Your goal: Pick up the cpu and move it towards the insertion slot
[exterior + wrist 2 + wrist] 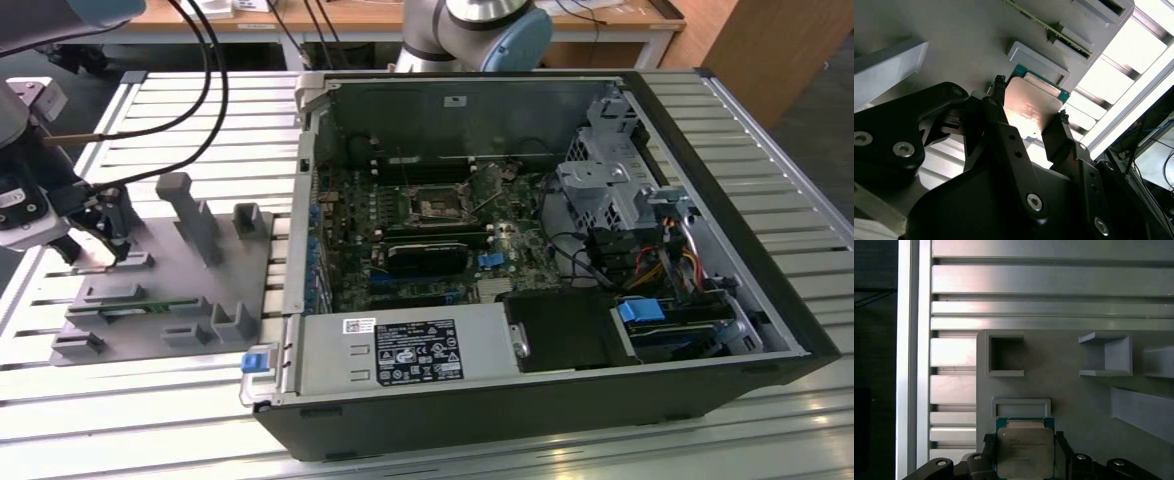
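In the exterior view the fingers [112, 230] stand at the grey fixture [200, 290], well apart from the insertion slot [438, 207]; in the second wrist view they pinch the cpu [1031, 107] by opposite edges; in the first wrist view it lies flat between them.

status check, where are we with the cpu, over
Gripper shut on the cpu, at the grey fixture. Insertion slot inside the case, not reached. Case wall stands between.

Exterior view: high, well back, angled down over grey fixture [187, 275] and computer case [534, 405].
First wrist view: close, straight down on cpu [1025, 450].
Second wrist view: close, oblique on cpu.
Shared: fixture.
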### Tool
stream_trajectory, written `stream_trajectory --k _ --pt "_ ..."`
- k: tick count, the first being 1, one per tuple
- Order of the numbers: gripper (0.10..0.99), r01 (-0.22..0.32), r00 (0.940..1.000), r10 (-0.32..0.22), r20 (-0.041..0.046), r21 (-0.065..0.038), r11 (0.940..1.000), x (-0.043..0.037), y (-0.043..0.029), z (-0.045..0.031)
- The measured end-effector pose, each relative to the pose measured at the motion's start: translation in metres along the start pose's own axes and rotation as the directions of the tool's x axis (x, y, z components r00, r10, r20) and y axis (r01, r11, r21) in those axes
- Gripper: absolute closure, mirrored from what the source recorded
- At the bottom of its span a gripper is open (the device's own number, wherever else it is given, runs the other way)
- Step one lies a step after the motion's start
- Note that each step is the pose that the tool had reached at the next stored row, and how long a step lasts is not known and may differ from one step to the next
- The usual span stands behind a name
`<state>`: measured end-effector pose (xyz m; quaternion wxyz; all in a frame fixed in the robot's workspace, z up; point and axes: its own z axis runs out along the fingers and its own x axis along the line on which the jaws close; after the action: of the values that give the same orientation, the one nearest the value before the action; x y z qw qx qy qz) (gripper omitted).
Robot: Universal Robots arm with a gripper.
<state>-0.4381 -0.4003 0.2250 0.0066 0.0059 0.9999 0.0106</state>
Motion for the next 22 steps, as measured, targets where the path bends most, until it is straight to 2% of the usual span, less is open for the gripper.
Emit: stream_trajectory --k 22 --pt "0.545 0.000 1.0000 0.000 0.0000 0.000 1.0000 -0.0001 0.0002 -0.0089"
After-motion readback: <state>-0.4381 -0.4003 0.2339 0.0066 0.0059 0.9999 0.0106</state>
